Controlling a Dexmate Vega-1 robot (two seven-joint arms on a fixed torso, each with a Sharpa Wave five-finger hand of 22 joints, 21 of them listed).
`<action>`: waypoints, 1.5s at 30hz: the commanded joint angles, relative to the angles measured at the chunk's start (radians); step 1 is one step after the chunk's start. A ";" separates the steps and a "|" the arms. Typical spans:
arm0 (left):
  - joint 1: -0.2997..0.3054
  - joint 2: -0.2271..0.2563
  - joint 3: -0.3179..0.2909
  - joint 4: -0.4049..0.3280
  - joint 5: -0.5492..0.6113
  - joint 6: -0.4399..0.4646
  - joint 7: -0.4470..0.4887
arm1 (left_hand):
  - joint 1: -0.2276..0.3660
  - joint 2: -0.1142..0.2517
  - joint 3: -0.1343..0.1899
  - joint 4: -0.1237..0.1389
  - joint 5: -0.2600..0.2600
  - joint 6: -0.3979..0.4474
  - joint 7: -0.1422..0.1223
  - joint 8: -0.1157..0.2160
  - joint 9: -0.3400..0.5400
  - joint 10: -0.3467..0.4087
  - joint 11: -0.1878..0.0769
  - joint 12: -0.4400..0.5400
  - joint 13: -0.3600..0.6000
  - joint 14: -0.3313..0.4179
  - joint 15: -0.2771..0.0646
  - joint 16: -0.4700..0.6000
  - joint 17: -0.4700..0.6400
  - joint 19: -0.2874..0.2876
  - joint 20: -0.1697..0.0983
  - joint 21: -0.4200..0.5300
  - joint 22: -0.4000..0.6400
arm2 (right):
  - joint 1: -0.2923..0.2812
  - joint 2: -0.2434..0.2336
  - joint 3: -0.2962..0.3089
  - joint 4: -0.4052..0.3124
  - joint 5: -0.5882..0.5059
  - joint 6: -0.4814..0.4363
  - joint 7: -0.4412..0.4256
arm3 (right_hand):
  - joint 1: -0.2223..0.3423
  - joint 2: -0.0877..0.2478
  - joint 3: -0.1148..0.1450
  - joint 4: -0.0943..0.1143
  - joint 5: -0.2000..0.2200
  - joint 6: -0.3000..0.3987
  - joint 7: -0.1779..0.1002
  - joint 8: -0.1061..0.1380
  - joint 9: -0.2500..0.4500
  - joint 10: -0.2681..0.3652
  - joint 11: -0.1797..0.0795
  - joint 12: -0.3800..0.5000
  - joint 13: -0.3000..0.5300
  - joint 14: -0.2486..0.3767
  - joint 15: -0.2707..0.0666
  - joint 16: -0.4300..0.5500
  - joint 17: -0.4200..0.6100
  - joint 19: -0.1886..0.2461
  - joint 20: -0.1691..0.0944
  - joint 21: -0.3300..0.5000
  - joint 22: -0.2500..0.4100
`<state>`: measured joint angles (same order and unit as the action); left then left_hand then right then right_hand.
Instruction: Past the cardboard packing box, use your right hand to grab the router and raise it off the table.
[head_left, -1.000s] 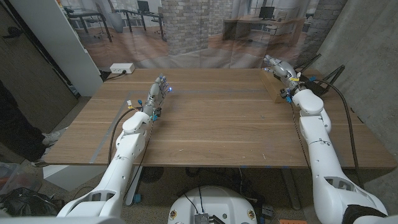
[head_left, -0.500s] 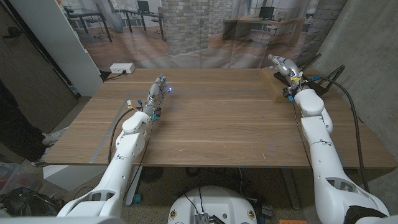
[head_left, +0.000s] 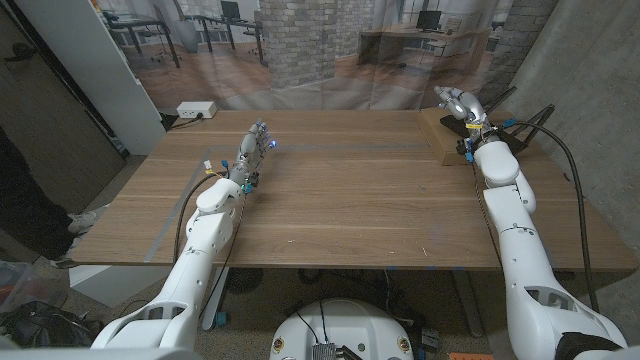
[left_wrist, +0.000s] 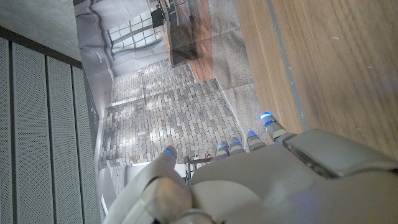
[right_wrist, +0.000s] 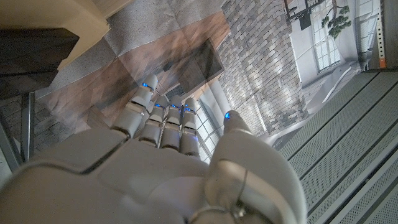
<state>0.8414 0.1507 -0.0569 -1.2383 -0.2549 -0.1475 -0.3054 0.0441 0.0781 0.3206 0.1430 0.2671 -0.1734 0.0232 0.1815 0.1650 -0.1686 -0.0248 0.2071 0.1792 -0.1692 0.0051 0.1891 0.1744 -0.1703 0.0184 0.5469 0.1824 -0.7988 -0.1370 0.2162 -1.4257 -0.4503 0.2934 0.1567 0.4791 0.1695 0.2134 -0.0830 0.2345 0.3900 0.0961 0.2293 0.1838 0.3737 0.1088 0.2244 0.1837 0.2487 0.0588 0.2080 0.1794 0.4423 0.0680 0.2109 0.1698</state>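
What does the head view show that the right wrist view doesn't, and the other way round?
Head view: the whole table and the left hand toward its left side. Right wrist view: up close, partly curled fingers holding nothing, and a dark slab against cardboard, maybe the router; I cannot tell. Both: the right hand by the box.

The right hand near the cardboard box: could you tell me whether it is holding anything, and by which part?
Nothing is held. The right hand hangs over the cardboard box with its fingers apart and nothing in them.
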 joint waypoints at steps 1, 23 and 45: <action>-0.009 -0.005 -0.004 0.013 0.004 0.001 -0.005 | 0.004 0.024 -0.003 0.001 0.003 -0.025 0.002 0.004 0.006 -0.030 0.007 0.003 0.003 -0.124 0.007 0.000 0.002 -0.113 0.004 -0.001 0.003 | -0.017 0.000 -0.012 -0.053 -0.103 -0.063 -0.070 | 0.018 0.008 0.017 0.000 -0.007 0.012 0.001 0.001 0.002 0.009 -0.001 0.000 0.003 0.014 0.000 0.005 0.004 0.008 -0.002 0.004 0.005; -0.023 -0.011 -0.006 0.028 0.015 -0.001 -0.016 | 0.005 0.025 -0.005 0.001 0.003 -0.022 0.003 0.003 0.006 -0.024 0.009 0.004 0.003 -0.124 0.006 -0.001 0.002 -0.112 0.004 -0.005 0.003 | -0.052 -0.009 -0.020 -0.117 -0.240 -0.155 -0.150 | 0.047 0.035 0.085 0.011 -0.021 0.038 -0.004 -0.003 0.004 0.028 -0.007 -0.006 0.004 0.035 -0.011 0.007 0.012 0.019 -0.013 0.002 0.006; -0.019 -0.014 -0.009 0.021 0.018 0.004 -0.013 | 0.006 0.025 -0.006 0.001 0.004 -0.021 0.002 0.001 0.006 -0.023 0.008 0.002 0.004 -0.122 0.006 -0.002 0.002 -0.110 0.004 -0.009 0.004 | -0.091 -0.008 -0.022 -0.204 -0.358 -0.280 -0.178 | 0.058 0.031 0.116 0.016 -0.028 0.039 -0.008 -0.010 0.005 0.029 -0.010 -0.013 0.005 0.036 -0.013 0.004 0.013 0.019 -0.017 -0.001 0.006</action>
<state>0.8197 0.1389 -0.0637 -1.2126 -0.2376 -0.1446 -0.3196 0.0441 0.0781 0.3196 0.1420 0.2671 -0.1734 0.0232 0.1809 0.1702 -0.1686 -0.0248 0.2071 0.1792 -0.1692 0.0051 0.1891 0.1744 -0.1703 0.0183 0.5398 0.1839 -0.8729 -0.1465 0.1968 -1.5887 -0.7522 0.0719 -0.0071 0.5272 0.2002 0.3180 -0.0686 0.2069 0.4182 0.0892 0.2215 0.1837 0.3931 0.1000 0.2165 0.1837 0.2754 0.0427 0.2080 0.1885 0.4564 0.0536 0.2109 0.1697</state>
